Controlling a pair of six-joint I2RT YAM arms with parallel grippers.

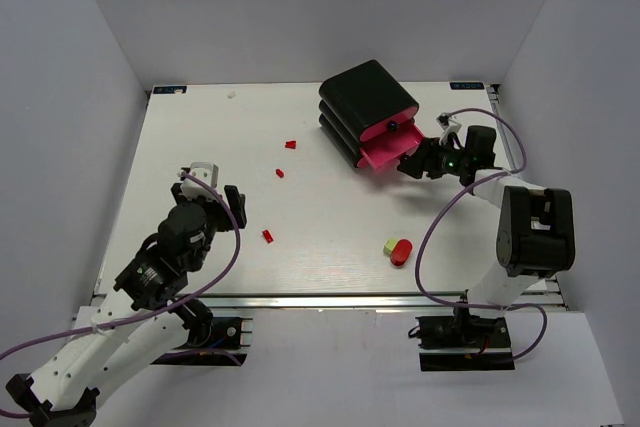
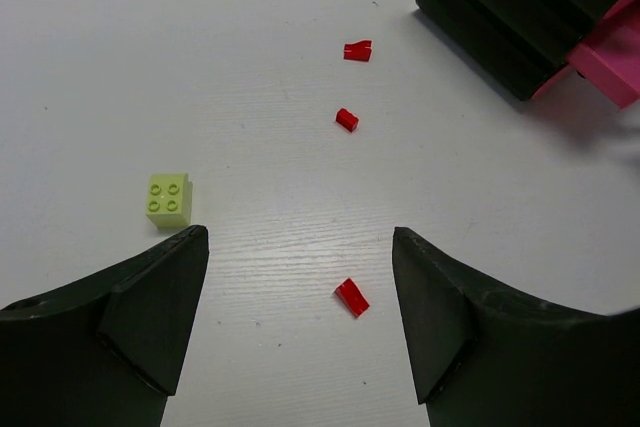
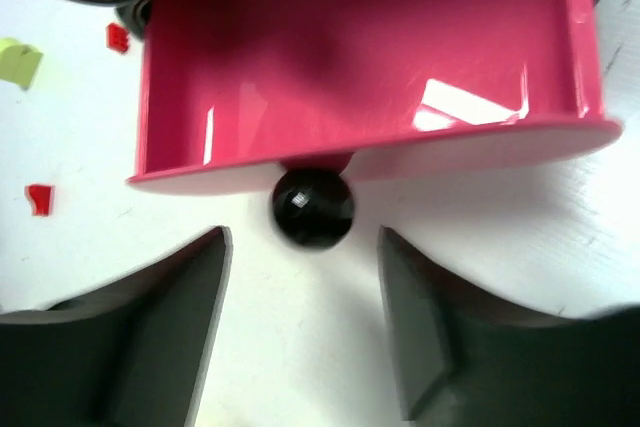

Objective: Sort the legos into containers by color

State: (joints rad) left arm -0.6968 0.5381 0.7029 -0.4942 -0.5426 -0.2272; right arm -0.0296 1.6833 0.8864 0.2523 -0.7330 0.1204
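Note:
The black cabinet [image 1: 362, 95] stands at the back right, and its middle pink drawer [image 1: 390, 154] is pulled out. In the right wrist view the drawer [image 3: 370, 57] looks empty, and its dark knob [image 3: 313, 206] sits just ahead of my open right gripper [image 3: 305, 247], now released. In the top view my right gripper [image 1: 415, 165] is at the drawer front. My left gripper [image 2: 300, 247] is open over a red lego [image 2: 351, 296]. Two more red legos [image 2: 346, 119] [image 2: 357, 50] lie beyond it, and a yellow-green brick [image 2: 168, 199] lies to its left.
A yellow-green lego [image 1: 389, 246] and a red lego [image 1: 401, 251] lie together front right. Red legos lie mid-table [image 1: 267, 236] [image 1: 280, 172] [image 1: 291, 145]. A drawer above [image 1: 388, 128] is shut. Grey walls enclose the table.

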